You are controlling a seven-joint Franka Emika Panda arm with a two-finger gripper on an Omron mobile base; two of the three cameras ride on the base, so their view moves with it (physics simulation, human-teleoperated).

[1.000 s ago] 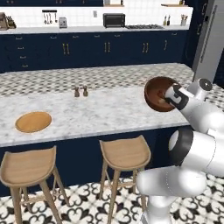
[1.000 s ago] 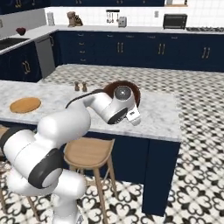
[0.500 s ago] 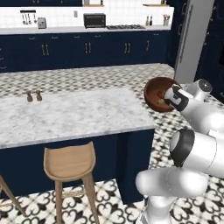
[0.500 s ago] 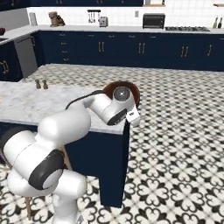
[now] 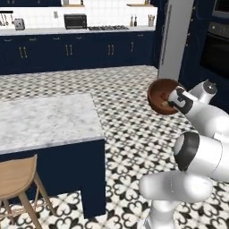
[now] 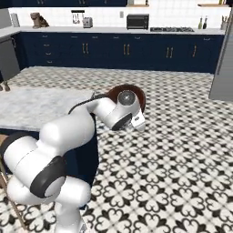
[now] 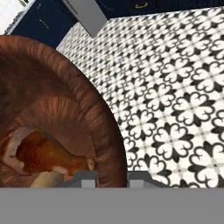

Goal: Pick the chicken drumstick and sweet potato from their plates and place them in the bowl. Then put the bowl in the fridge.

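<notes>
The gripper [image 7: 112, 177] clamps the rim of 1 bowl [image 5: 162, 95] held above the floor right of the island; 1 chicken drumstick [image 7: 41, 153] lies inside (sweet potato indistinct)

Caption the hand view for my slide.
Claw grips the rim of the glossy reddish-brown wooden bowl, reddish-brown chicken drumstick inside, above patterned floor tiles.

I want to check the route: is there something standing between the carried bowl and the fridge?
Nothing visible blocks it. The gripper holds the bowl by its rim above patterned floor, clear of the marble island. The grey fridge stands beyond, with open floor between. Its door looks shut.
</notes>
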